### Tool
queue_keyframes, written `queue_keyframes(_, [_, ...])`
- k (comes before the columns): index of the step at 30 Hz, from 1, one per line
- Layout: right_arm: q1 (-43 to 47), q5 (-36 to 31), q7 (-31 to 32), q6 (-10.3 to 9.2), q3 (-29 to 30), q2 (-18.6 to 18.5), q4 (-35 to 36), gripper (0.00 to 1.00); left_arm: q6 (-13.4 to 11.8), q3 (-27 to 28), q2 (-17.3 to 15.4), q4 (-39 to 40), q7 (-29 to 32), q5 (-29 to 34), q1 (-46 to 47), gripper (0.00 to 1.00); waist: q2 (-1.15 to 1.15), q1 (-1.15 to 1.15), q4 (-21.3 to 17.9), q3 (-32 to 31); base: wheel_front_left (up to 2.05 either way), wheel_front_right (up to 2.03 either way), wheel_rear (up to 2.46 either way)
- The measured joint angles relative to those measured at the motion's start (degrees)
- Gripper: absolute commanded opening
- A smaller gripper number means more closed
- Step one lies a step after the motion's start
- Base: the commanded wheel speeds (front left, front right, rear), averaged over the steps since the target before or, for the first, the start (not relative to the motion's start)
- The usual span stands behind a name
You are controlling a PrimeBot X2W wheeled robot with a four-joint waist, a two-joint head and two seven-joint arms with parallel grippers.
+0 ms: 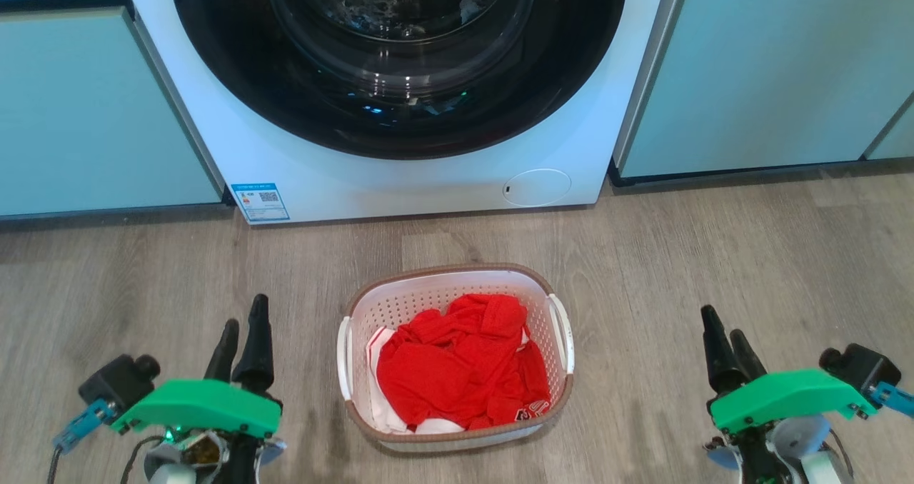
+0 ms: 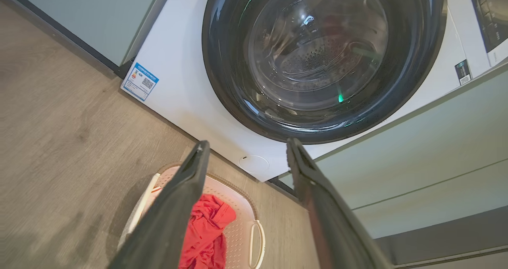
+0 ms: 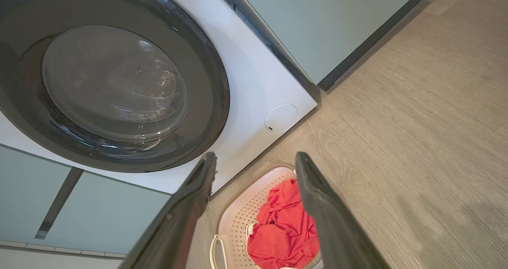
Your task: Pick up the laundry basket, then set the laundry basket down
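Left gripper [image 1: 245, 313] and right gripper [image 1: 721, 323] gape empty either side of the laundry basket [image 1: 450, 270], where an uneven lift could spill its red garment [image 1: 457, 370].

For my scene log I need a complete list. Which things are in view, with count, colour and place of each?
floor: one, grey-brown wood look, under everything.
washing machine: one, white with dark round door, at the back, middle.
label: one, blue, lower left of the machine's front.
cabinet fronts: several, pale blue-green, both sides of the machine.
laundry basket: one, white with brown rim, on the floor before the machine.
red garment: at least one, red, crumpled in the basket.
white cloth: one, white, under the red garment.
left gripper: one, dark fingers, open, left of the basket, apart.
right gripper: one, dark fingers, open, right of the basket, apart.
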State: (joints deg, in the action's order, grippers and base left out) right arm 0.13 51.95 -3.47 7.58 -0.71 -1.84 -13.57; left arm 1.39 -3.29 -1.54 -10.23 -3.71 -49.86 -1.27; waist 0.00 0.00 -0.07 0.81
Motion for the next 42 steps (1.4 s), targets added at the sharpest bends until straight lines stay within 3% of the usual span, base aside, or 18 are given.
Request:
queue_keyframes(23, [-1.2,-16.4,-3.9,0.00,-3.9,-0.2,0.4,1.00,-1.9,-3.0,-0.2,1.3,-3.9,18.0,-0.1,1.00,0.00,0.00,-0.2,0.8,0.00,0.00,0.00])
queue_keyframes(42, [-1.2,-28.3,-6.8,0.00,-5.6,-0.3,1.3,1.00,-2.9,-3.8,-0.4,1.9,-6.8,29.1,-1.6,1.00,0.00,0.00,-0.2,0.4,0.00,0.00,0.00])
